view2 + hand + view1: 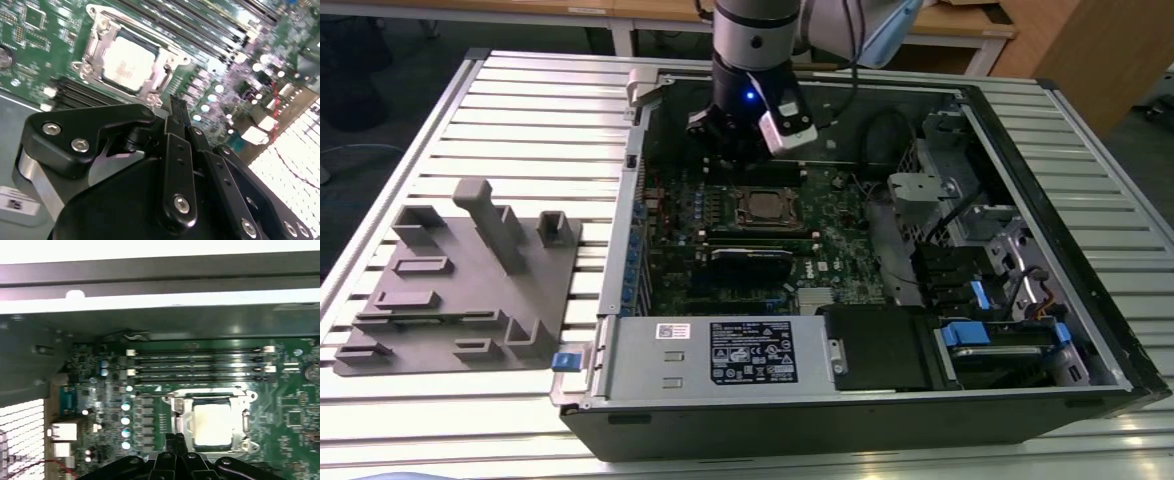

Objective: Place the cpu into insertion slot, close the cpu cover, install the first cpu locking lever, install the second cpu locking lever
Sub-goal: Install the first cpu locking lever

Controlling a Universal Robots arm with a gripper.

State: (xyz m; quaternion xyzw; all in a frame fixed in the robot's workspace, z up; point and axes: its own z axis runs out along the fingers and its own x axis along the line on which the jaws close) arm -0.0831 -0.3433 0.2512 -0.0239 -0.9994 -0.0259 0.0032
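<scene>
Your end effector (728,155) hangs inside the open computer case (1067,330). In the exterior view it is just above the green motherboard (678,215), at about 12 o'clock from the insertion slot (782,222). In both wrist views its black fingertips (173,106) are clenched tip against tip, and nothing is gripped between them. They sit close beside the socket's edge, but you cannot tell from these views whether they touch the board.

You can see the cpu (129,62) lying flat in the slot with its pale silver top facing up. The cpu cover (94,47) lies down over it, and its silvery frame surrounds the chip so that the top shows through the window cut-out. A thin metal rod (200,393) runs along the side of the frame nearest the long memory slots (200,364). You cannot tell whether that rod is latched.

In the exterior view the boxy power supply (720,352) with the white label sits at 6 o'clock from the socket, against the near wall of the case. The case rests on a slatted tabletop (520,110). A grey moulded fixture (467,270) stands on the slats at 9 o'clock from the case, well apart from your end effector.
</scene>
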